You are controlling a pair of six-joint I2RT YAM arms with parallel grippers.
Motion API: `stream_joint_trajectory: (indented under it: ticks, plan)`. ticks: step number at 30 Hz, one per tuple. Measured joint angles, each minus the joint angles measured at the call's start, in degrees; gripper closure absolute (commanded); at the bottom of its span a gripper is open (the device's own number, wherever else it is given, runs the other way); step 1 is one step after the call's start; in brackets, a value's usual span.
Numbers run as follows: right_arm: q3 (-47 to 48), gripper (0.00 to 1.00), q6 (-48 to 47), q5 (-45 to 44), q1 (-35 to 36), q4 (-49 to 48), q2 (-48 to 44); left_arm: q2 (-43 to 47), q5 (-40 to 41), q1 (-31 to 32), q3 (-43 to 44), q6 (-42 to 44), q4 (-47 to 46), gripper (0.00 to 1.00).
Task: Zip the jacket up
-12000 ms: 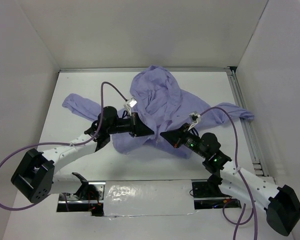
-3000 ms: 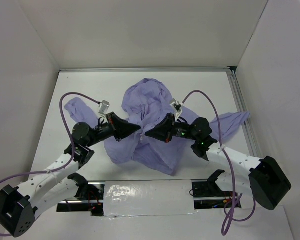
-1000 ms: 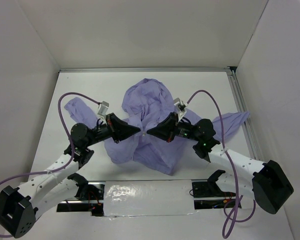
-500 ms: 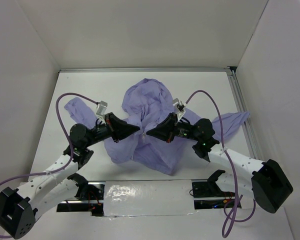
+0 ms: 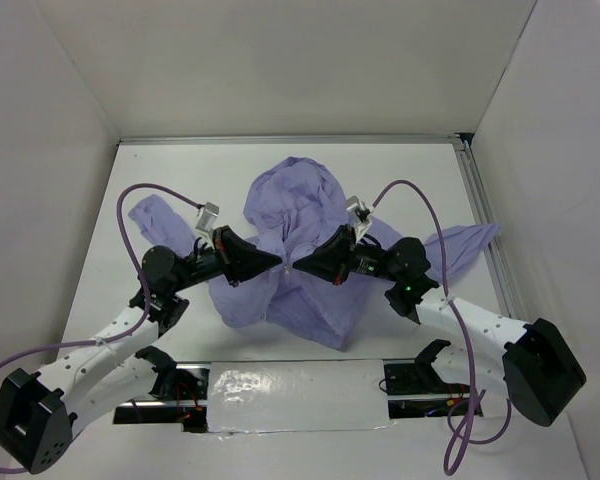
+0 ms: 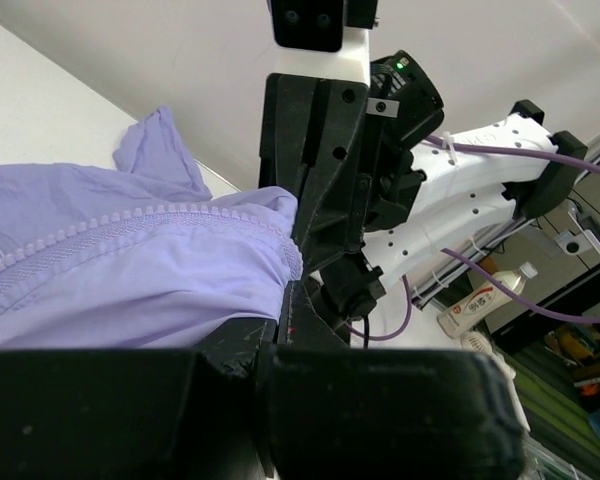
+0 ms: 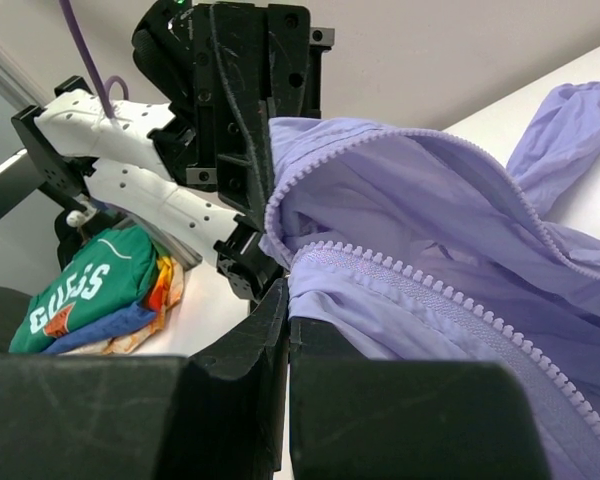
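The lavender jacket [image 5: 300,215] lies crumpled in the middle of the white table, with one sleeve out to the left [image 5: 155,215] and one to the right [image 5: 465,242]. My left gripper [image 5: 279,262] and right gripper [image 5: 293,266] meet tip to tip over its front. In the left wrist view the left gripper [image 6: 286,300] is shut on a jacket [image 6: 120,280] edge beside a row of zipper teeth [image 6: 130,222]. In the right wrist view the right gripper [image 7: 286,292] pinches the other jacket [image 7: 430,230] edge, just under its zipper teeth [image 7: 420,285].
A metal rail [image 5: 488,230] runs along the table's right edge, and white walls close it in on three sides. Purple cables loop over both arms. A shiny strip [image 5: 280,385] lies between the arm bases. A pile of coloured clothes [image 7: 90,290] sits beyond the table.
Twelve seconds ago the grippers already met at the jacket's front; now they are higher and a little further left. Over the last second almost nothing moves.
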State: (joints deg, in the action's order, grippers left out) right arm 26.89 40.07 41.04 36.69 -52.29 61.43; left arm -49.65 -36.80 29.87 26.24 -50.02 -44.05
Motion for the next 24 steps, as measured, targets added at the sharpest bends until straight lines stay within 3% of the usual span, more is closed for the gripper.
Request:
stream_joint_trajectory:
  ticks: [24]
  plan:
    - [-0.4, 1.0, -2.3, 2.8, -0.1, -3.8, -2.1, -0.6, 0.6, 0.0, 0.0, -4.6, -0.7, 1.0]
